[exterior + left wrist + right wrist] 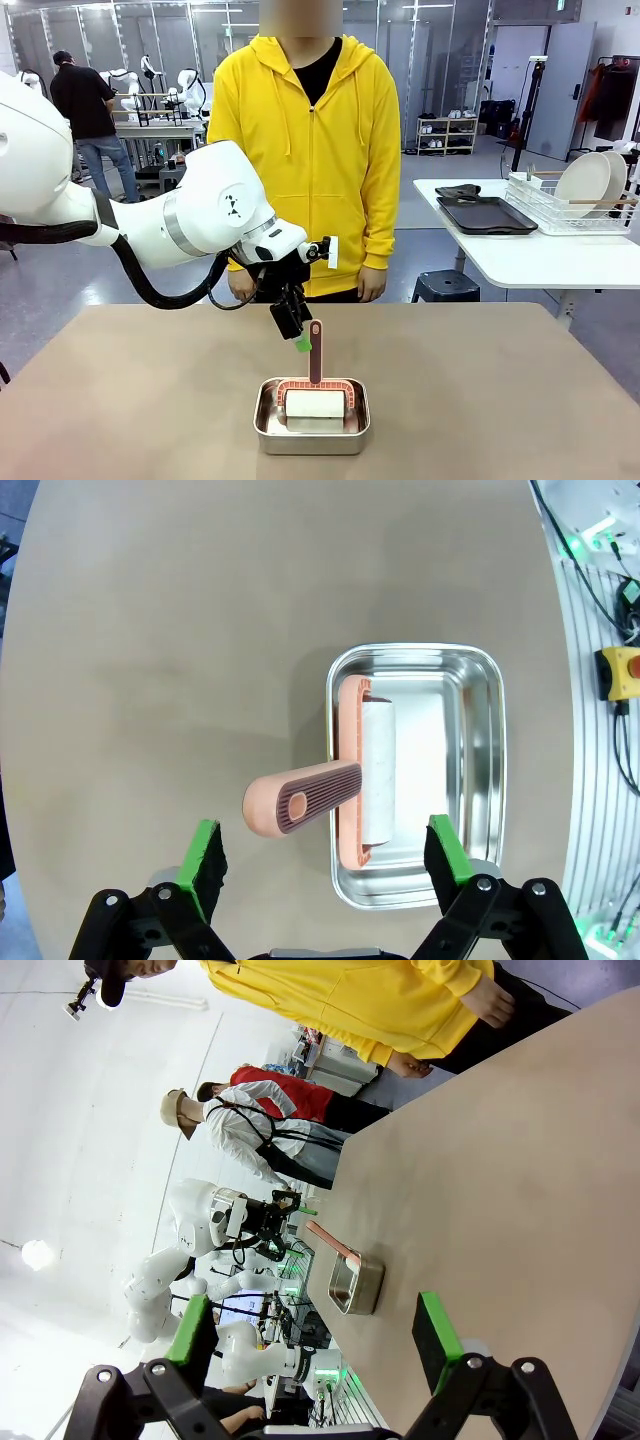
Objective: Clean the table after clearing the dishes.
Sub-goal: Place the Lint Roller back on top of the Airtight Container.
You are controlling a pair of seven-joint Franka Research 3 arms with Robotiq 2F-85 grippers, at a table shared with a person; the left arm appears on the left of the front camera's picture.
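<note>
My left gripper, fingers spread and empty, hangs just above the roller's handle, which slants up just beyond my pads, its head in the steel pan ahead. My right gripper, also released, is well apart. Table bare around; nothing blocks.

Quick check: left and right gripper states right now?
Left gripper: open, empty, above the roller handle.
Right gripper: open, empty.
</note>
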